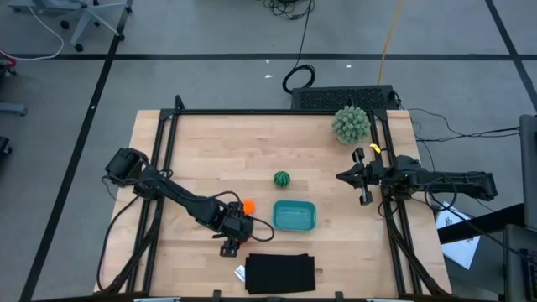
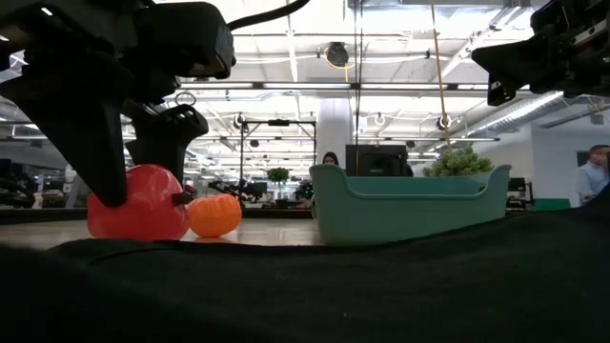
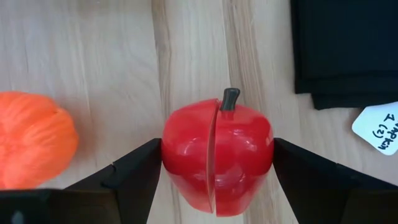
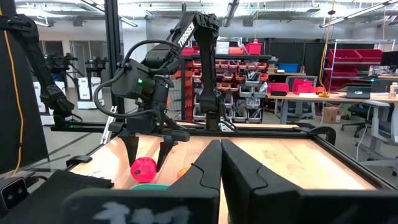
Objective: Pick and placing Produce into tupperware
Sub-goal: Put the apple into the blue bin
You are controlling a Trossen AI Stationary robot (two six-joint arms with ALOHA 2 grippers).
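The red apple-like piece stands on the table, stem up, between the fingers of my left gripper, which is open and points steeply down over it. The orange ball rests on the wood just beside it. The striped watermelon sits alone farther back. The teal tupperware stands to the right of the left gripper and holds nothing that I can see. My right gripper is shut and hovers at the table's right edge. My left gripper's fingers stand against the red piece's two opposite sides, coming from above. The piece rests on the table. Whether the fingers touch it or stand a hair off, I cannot tell.
A pale-green spiky ball sits at the far right corner. A black flat rectangle with a white tag lies at the near edge, just in front of the tupperware. Bare wood lies across the table's middle and far left.
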